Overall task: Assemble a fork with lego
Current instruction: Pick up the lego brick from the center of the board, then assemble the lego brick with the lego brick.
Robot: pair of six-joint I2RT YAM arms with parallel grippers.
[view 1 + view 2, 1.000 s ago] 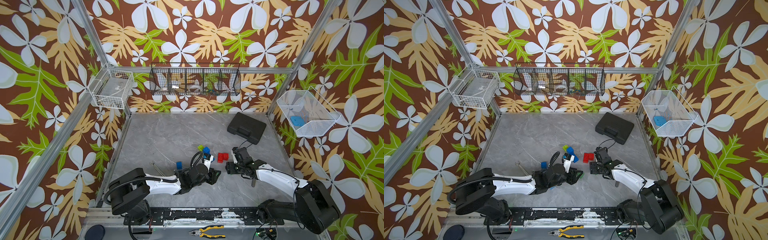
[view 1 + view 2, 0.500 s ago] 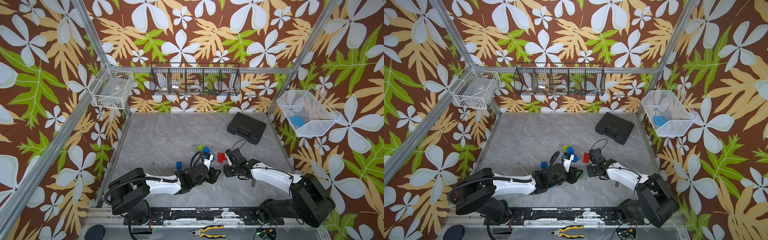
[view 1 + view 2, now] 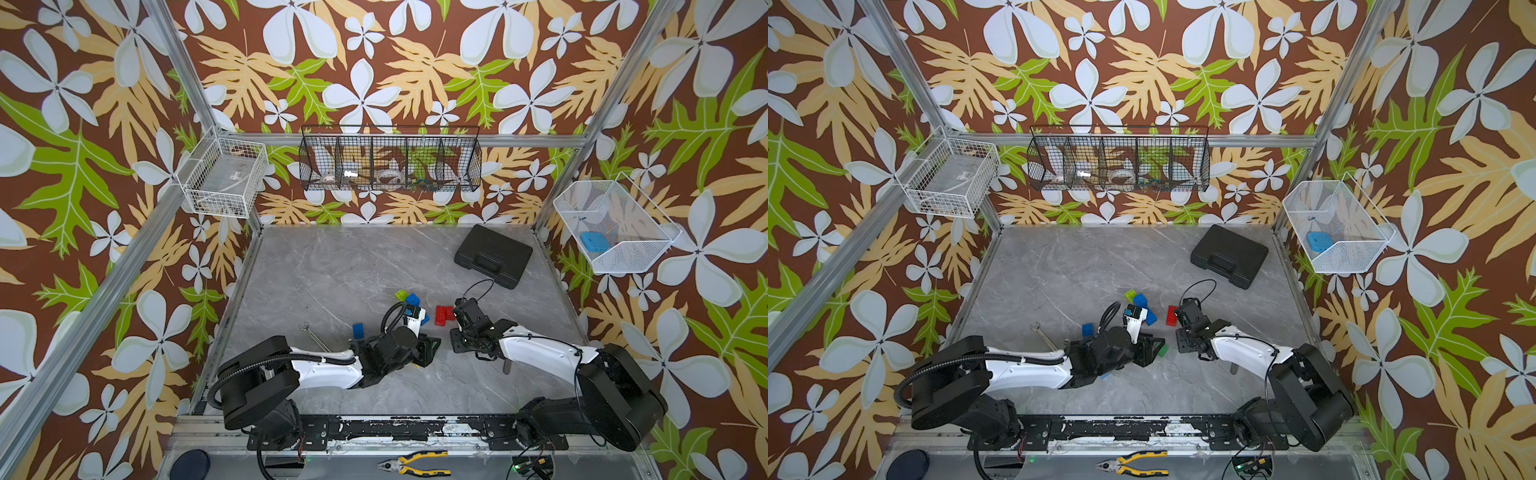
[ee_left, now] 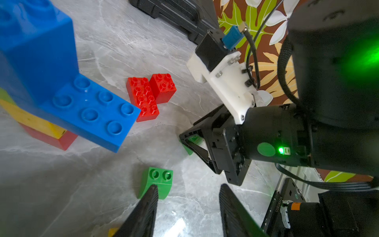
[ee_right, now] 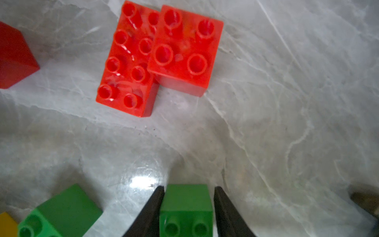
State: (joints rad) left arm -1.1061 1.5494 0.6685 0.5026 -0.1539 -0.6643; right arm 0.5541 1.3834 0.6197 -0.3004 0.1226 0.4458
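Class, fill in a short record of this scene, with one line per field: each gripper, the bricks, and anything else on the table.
left gripper: open, nothing between the fingers, tips beside a loose green brick
right gripper: closing on a second green brick
red bricks: one long, one square, touching, studs up on the table
brick stack: blue on top, yellow and red beneath
other items: black case, spanner

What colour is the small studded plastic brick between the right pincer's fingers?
Green. The small studded plastic brick shows best in the right wrist view.
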